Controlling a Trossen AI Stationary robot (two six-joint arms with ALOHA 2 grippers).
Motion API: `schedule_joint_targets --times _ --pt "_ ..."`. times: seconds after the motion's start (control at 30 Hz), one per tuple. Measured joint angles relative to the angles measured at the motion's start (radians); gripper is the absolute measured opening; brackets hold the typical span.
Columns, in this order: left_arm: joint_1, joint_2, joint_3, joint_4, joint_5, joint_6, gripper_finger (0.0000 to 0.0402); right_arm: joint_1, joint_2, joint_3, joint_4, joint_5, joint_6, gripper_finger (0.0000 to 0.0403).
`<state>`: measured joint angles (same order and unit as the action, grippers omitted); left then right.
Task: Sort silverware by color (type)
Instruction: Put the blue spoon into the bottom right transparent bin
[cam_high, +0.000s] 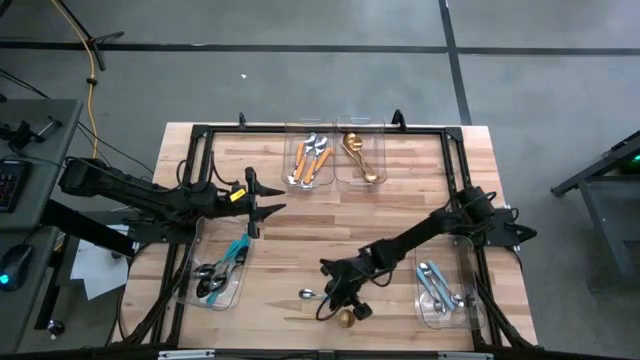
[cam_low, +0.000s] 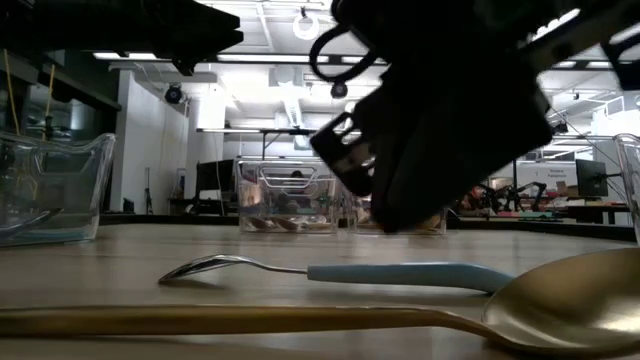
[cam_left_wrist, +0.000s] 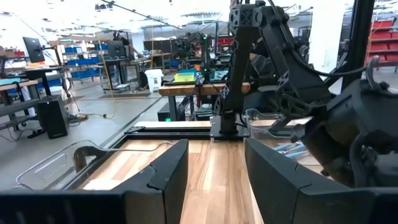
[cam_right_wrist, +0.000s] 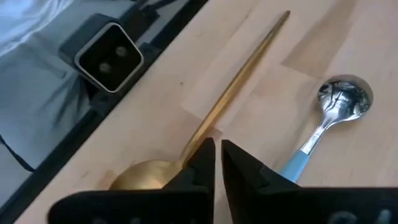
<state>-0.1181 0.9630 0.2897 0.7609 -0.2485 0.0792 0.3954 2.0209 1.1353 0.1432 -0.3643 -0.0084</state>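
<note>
Two pieces remained unsorted at the high view's lower centre: a gold spoon (cam_high: 343, 316) and a silver spoon with a light-blue handle (cam_high: 309, 294); four clear plastic bins (cam_high: 360, 127) already held sorted silverware. Low view: both lay on the wooden table (cam_low: 120, 260). Left wrist view: the left gripper (cam_left_wrist: 214, 180) stood open and empty. Right wrist view: the right gripper (cam_right_wrist: 217, 163), nearly closed, hovered over the gold handle; hold uncertain.

Gold spoon (cam_right_wrist: 205, 118) bowl below right tool (cam_right_wrist: 217, 155)
</note>
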Motion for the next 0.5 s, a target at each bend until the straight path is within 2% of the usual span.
schedule_joint_targets --times 0.37,0.5 --pt "0.0 0.0 0.0 -0.004 0.0 0.001 0.0147 -0.011 0.029 0.022 -0.035 0.02 -0.041 0.0001" --pt "0.0 0.0 0.0 -0.004 0.0 0.001 0.0147 -0.017 0.029 0.023 -0.073 0.075 -0.042 0.0"
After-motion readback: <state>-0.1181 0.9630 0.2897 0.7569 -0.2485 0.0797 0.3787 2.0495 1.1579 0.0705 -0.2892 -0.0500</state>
